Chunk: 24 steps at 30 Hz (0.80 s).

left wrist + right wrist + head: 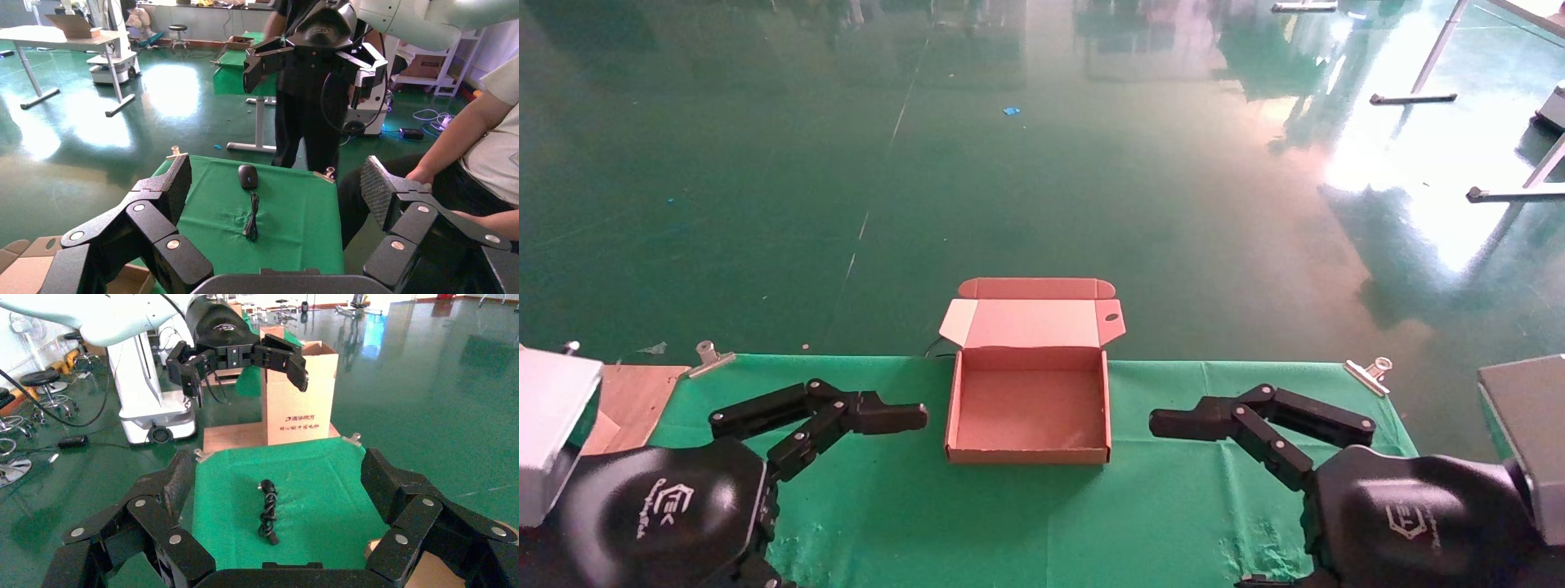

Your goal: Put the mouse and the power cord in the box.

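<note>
The box [1030,406] lies open and empty at the middle of the green cloth, lid folded back. The mouse and the power cord do not show in the head view. In the left wrist view the black mouse [247,176] rests on the cloth with its thin cable [251,217] trailing toward me. The right wrist view shows the power cord [267,511] as a knotted black bundle on the cloth. My left gripper [817,416] [275,184] hovers left of the box, open and empty. My right gripper [1263,425] [276,471] hovers right of it, open and empty too.
Metal clips [711,358] [1369,371] pin the cloth at the far corners. Grey units [552,425] [1528,425] flank the table. A tall cardboard carton [300,398] stands on a wooden board past the left end. A seated person [483,141] is near the right end.
</note>
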Motion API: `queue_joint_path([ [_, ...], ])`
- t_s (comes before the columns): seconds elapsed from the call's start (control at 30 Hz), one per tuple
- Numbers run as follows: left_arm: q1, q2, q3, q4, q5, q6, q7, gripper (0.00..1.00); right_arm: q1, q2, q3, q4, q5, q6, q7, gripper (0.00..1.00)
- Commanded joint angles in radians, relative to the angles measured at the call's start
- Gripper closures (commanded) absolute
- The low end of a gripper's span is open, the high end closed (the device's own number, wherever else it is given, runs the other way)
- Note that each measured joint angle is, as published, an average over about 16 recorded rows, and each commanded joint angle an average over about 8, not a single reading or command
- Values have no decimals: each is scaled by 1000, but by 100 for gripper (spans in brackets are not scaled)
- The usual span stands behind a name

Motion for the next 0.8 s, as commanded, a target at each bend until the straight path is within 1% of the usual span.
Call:
queue_joint_path([
  [0.03,0,0,0,0,0,0,0,0,0,0,0,0,0,0,0,0],
  [0.8,0,0,0,0,0,0,0,0,0,0,0,0,0,0,0,0],
])
